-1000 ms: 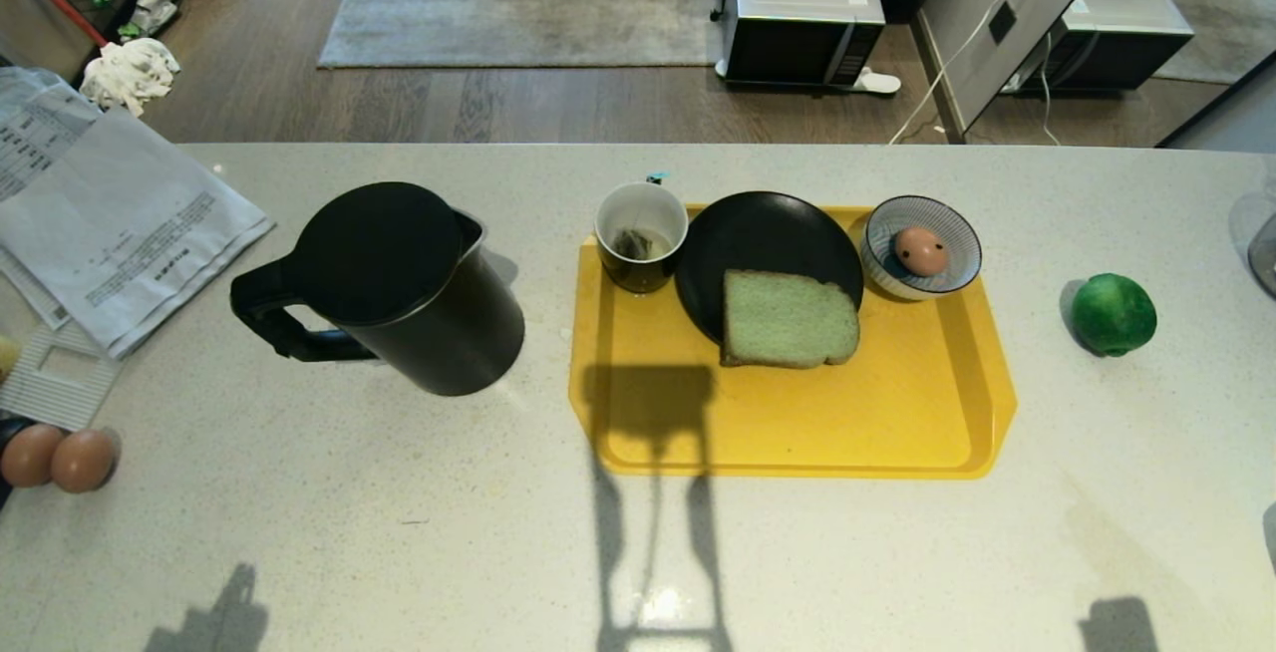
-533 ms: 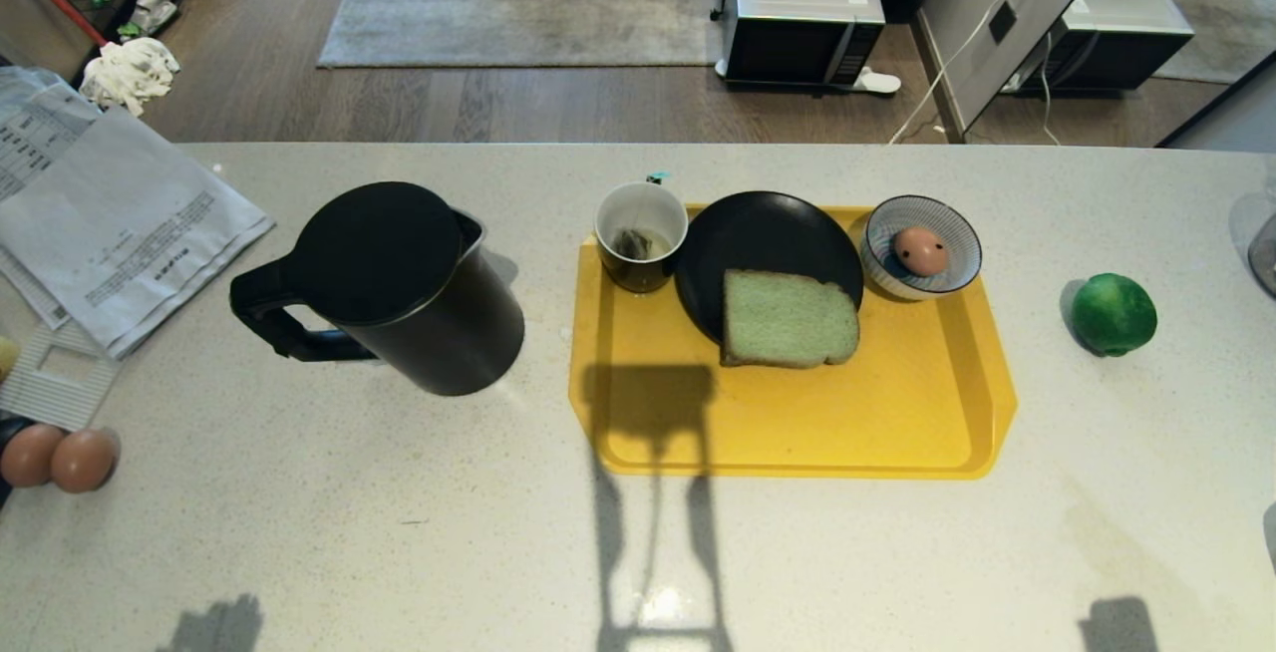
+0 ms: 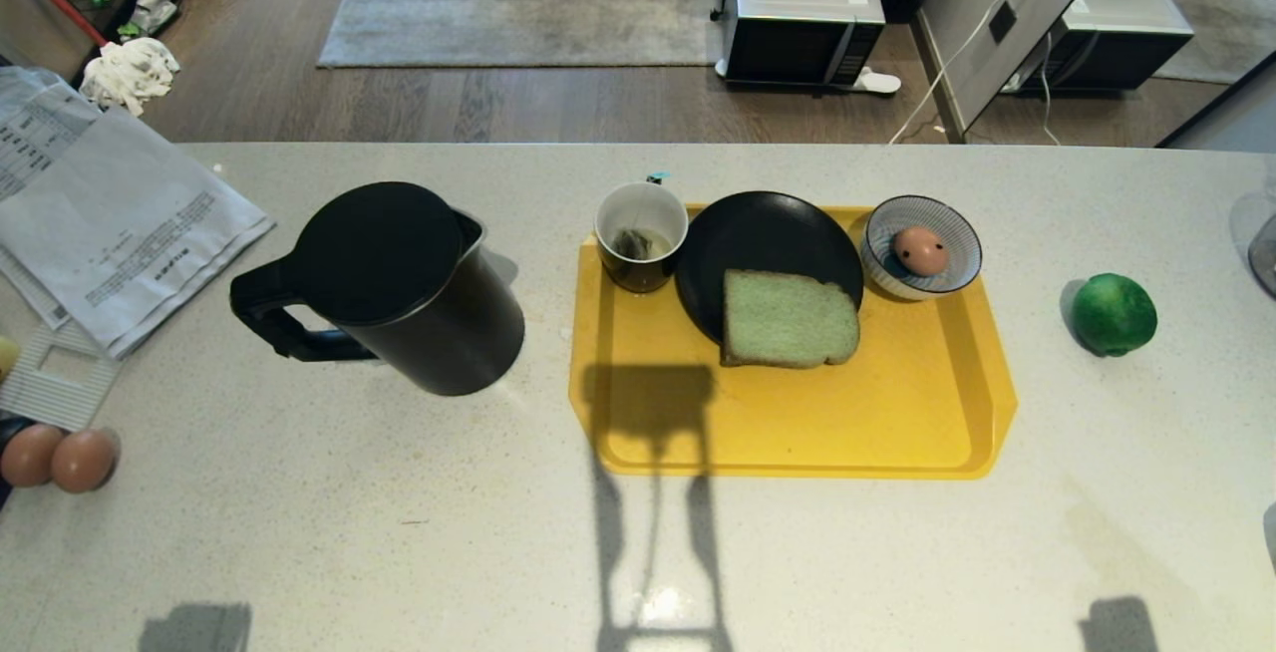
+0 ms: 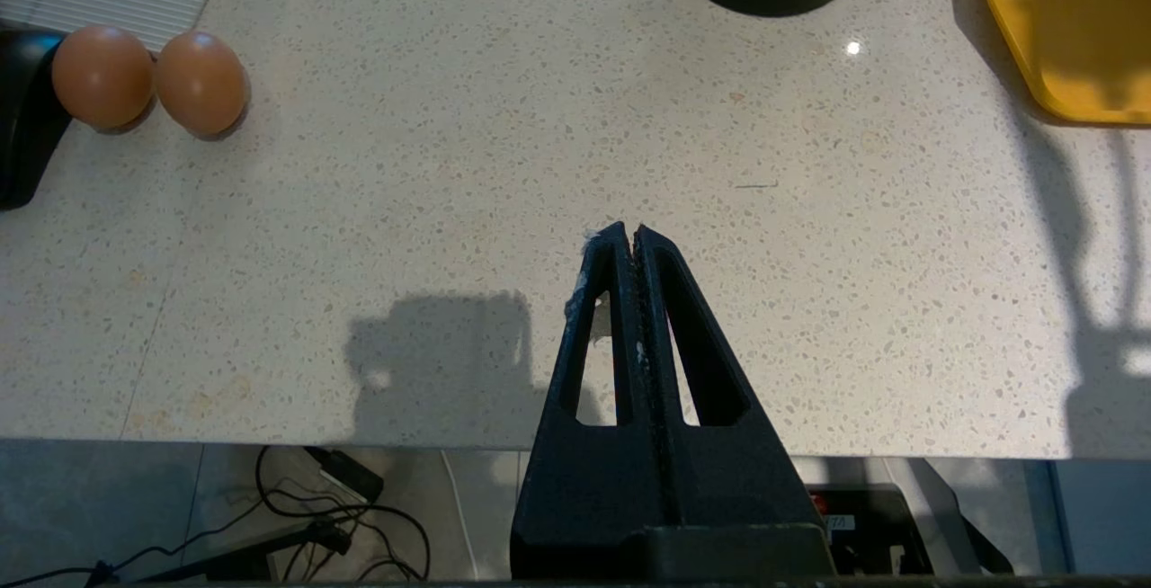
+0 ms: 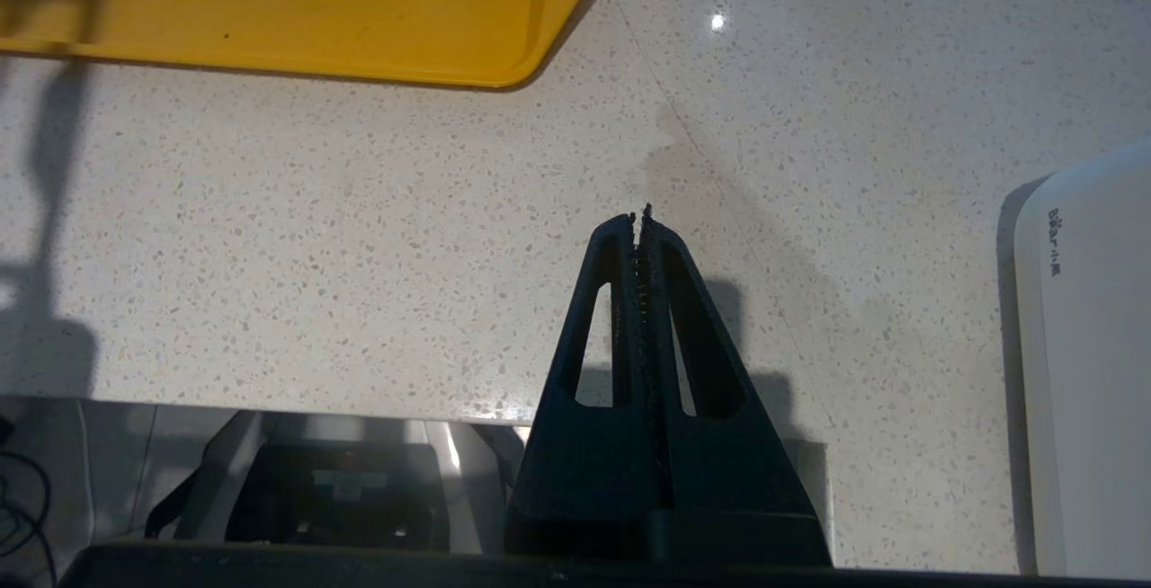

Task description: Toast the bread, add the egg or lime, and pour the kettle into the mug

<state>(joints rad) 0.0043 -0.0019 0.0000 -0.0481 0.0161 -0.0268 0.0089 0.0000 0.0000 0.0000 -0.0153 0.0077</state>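
Observation:
The pale green bread [image 3: 790, 319] lies half on a black plate [image 3: 758, 233] on the yellow tray [image 3: 897, 413]. The spotted egg [image 3: 920, 250] sits in a striped bowl [image 3: 957, 278] at the tray's far right corner. The mug [image 3: 641, 233], with a tea bag inside, stands at the tray's far left corner. The black kettle [image 3: 394, 283] stands left of the tray, its handle pointing left. The lime [image 3: 1114, 313] rests on the counter right of the tray. My left gripper [image 4: 628, 233] hangs shut and empty over the counter's near edge. My right gripper [image 5: 638, 219] is likewise shut and empty.
Two plain brown eggs [image 3: 60, 458] lie at the counter's left edge, also in the left wrist view as brown eggs [image 4: 148, 77]. Papers [image 3: 100, 223] cover the far left. A white appliance [image 5: 1088, 363] stands to the right of my right gripper. A microwave [image 3: 800, 19] sits on the floor beyond.
The left arm's shadow at the counter's near left edge has changed shape and flattened, showing the left wrist turning. Objects and the right arm have stayed still.

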